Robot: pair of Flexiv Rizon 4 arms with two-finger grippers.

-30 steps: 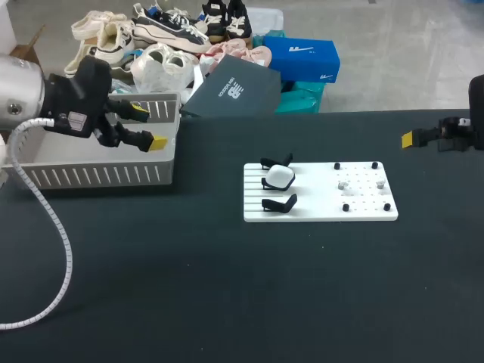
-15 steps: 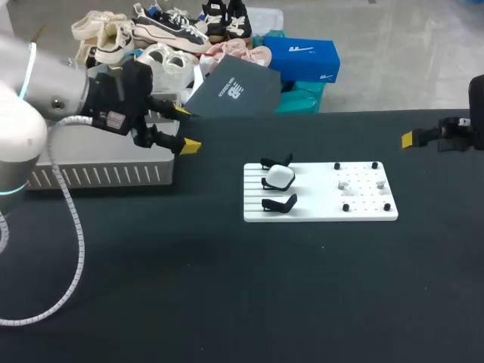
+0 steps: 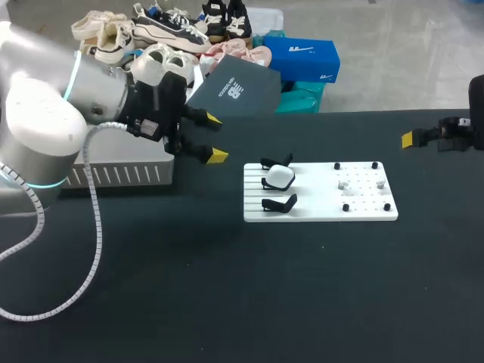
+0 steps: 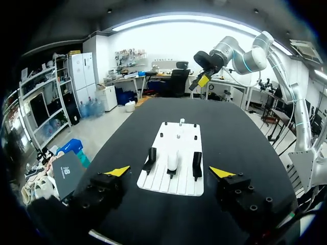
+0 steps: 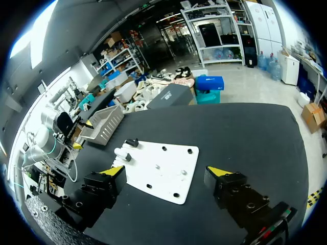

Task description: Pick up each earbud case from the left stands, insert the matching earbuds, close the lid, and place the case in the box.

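Left gripper, fingers spread and empty, between grey slatted plastic box and white rectangular board, whose black stands hold white rounded earbud case; right gripper likewise spread, empty, well apart.

Head camera is looking down on the table from above and behind. Both wrist cameras are facing the white plate from opposite ends, ahead of the left gripper and the right gripper.

Black table — white stand board and grey basket on it.
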